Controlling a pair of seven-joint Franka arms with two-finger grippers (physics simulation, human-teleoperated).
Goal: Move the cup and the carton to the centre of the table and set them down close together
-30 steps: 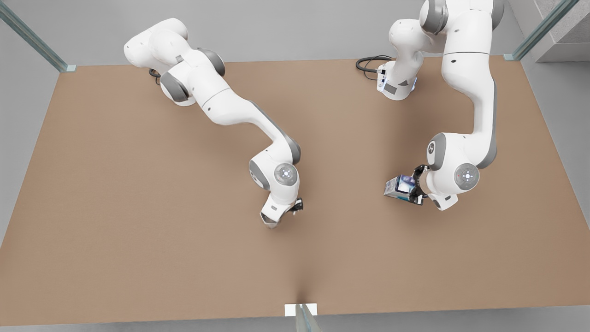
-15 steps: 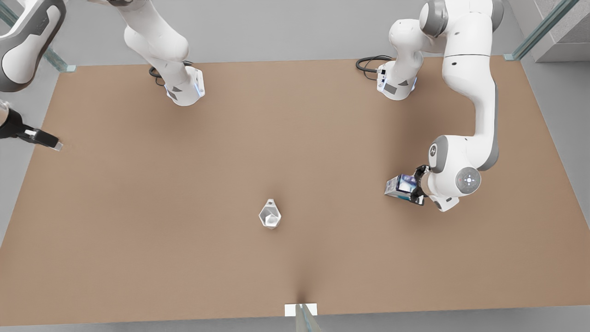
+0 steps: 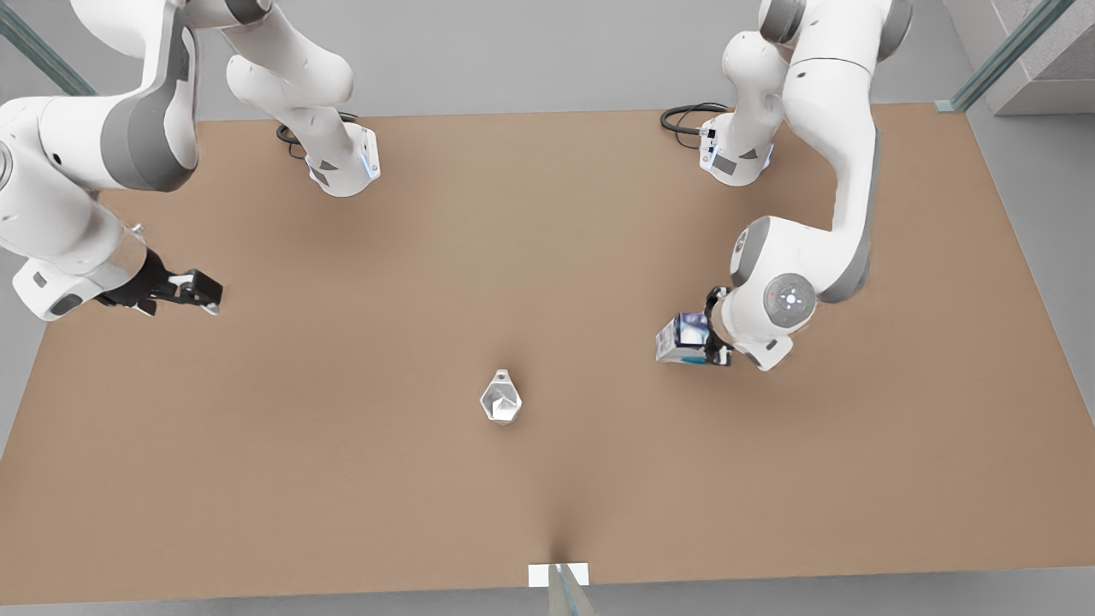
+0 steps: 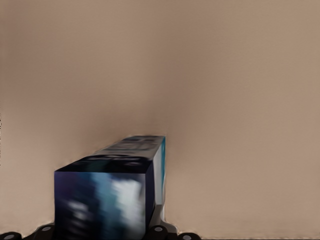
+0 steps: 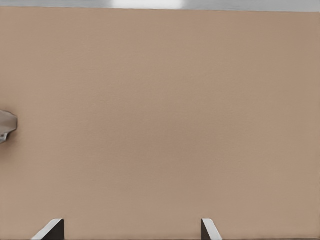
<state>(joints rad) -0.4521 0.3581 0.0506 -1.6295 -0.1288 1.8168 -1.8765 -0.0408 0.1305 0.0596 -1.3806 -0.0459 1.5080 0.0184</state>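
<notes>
The silver-grey faceted cup (image 3: 500,399) stands alone near the middle of the tan table (image 3: 342,479), toward its front edge. Its edge also shows in the right wrist view (image 5: 6,125). My left gripper (image 3: 708,342), on the front view's right, is shut on the white, blue and navy carton (image 3: 682,339) and holds it lifted, to the right of the cup. In the left wrist view the carton (image 4: 107,197) sits between the fingers. My right gripper (image 3: 201,293) hangs open over the table's left side, far from the cup, with its fingertips (image 5: 50,230) wide apart.
Both arm bases (image 3: 342,167) (image 3: 736,154) stand at the table's back edge, a black cable (image 3: 680,115) beside the right one. A small white tab (image 3: 558,574) marks the front edge's middle. Glass posts stand at the back corners.
The right gripper let go of the cup, swung away to the far left and has come back in a little. The left gripper carried the carton leftward, nearer the cup.
</notes>
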